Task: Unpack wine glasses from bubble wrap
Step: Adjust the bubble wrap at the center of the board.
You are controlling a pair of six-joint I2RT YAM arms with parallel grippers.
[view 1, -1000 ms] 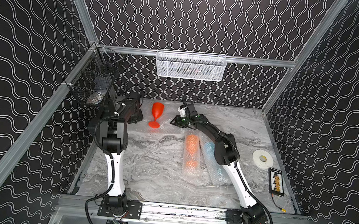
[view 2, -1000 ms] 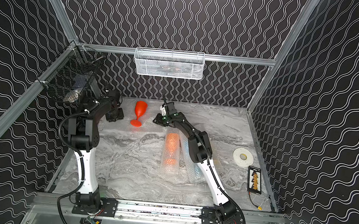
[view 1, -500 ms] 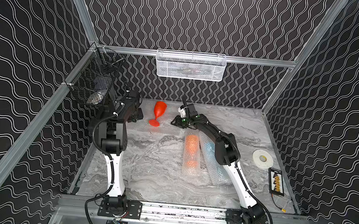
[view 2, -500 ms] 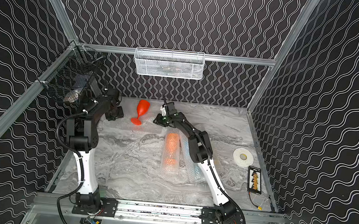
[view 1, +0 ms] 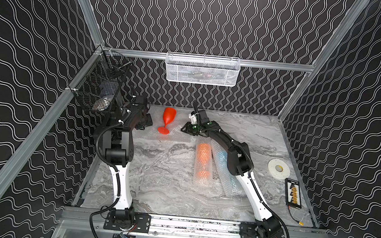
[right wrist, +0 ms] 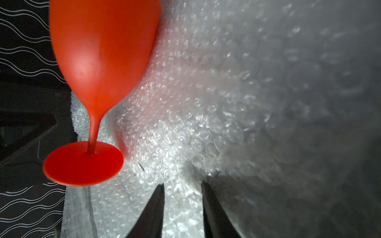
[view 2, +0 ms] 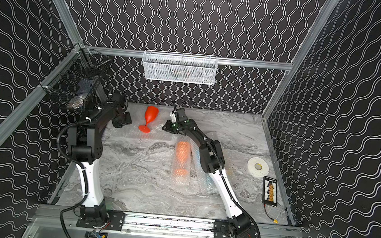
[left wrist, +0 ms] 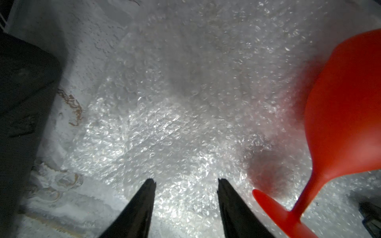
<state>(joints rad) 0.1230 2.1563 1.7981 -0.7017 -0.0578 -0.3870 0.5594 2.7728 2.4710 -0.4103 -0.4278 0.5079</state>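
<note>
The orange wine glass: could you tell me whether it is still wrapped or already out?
Still wrapped. In both top views the orange wine glass shows only as blurred colour inside a bubble wrap roll.

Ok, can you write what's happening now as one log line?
red glass: unwrapped, on flat bubble wrap | left gripper: open | right gripper: open | orange roll, blue roll: still wrapped

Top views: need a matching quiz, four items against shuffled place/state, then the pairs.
1 red glass
2 orange glass
3 light blue glass
4 white tape roll

a wrapped, partly hidden by the right arm
b unwrapped, on flat bubble wrap
c wrapped, fully in view
d on bare tabletop, no wrap

Pairs: 1-b, 2-c, 3-a, 4-d
</note>
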